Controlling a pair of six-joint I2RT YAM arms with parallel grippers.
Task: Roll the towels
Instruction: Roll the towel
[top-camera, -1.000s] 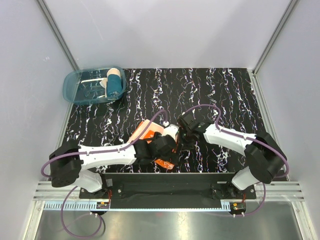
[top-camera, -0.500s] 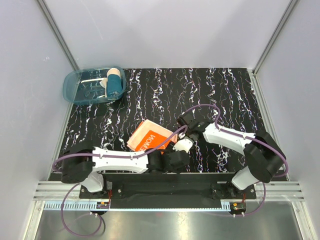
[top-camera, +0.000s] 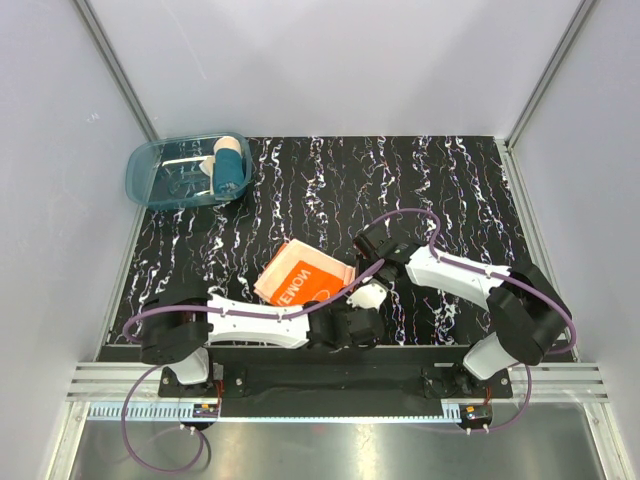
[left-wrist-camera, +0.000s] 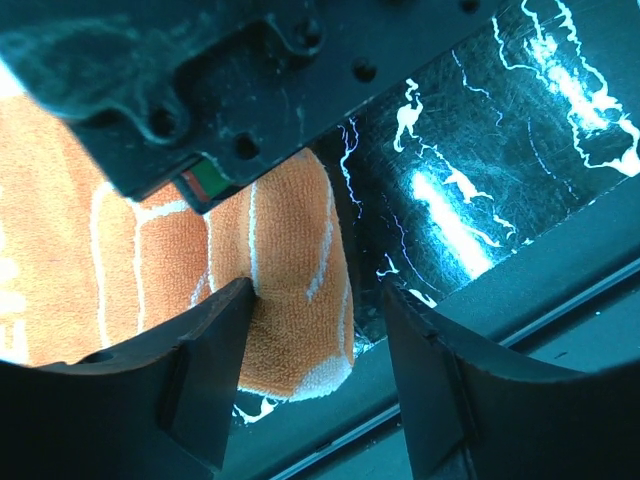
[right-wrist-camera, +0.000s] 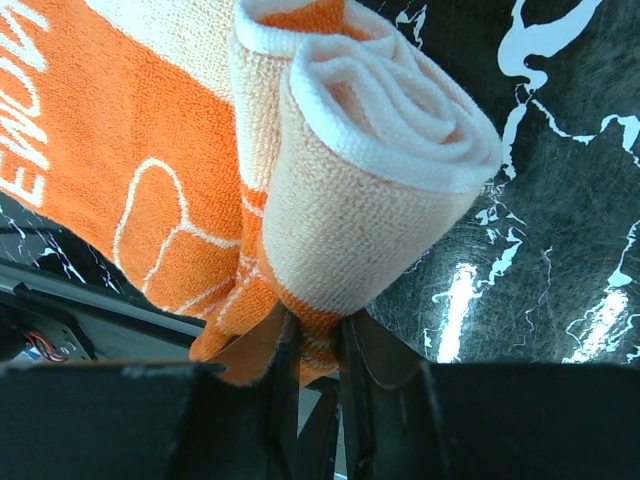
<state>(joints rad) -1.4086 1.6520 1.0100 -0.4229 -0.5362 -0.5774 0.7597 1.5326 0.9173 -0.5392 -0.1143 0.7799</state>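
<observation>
An orange towel (top-camera: 298, 275) with white lettering lies at the near middle of the table, its right end rolled into a thick roll (top-camera: 371, 294). My right gripper (top-camera: 377, 272) is shut on the roll's outer layer, pinching orange cloth (right-wrist-camera: 318, 335) under the roll (right-wrist-camera: 380, 200). My left gripper (top-camera: 350, 325) sits at the table's near edge, open. The towel's orange corner (left-wrist-camera: 290, 270) hangs between its jaws and touches the left finger (left-wrist-camera: 205, 370). The left gripper (left-wrist-camera: 315, 390) holds nothing.
A clear blue tray (top-camera: 150, 180) stands at the far left with a teal rolled towel (top-camera: 230, 176) and a beige one (top-camera: 228, 148) inside. The black mounting rail (top-camera: 330, 370) runs along the near edge, just below the left gripper.
My left gripper slid toward the near edge and to the right. The towel now lies partly uncovered with its rolled end showing. The right gripper stayed in place.
</observation>
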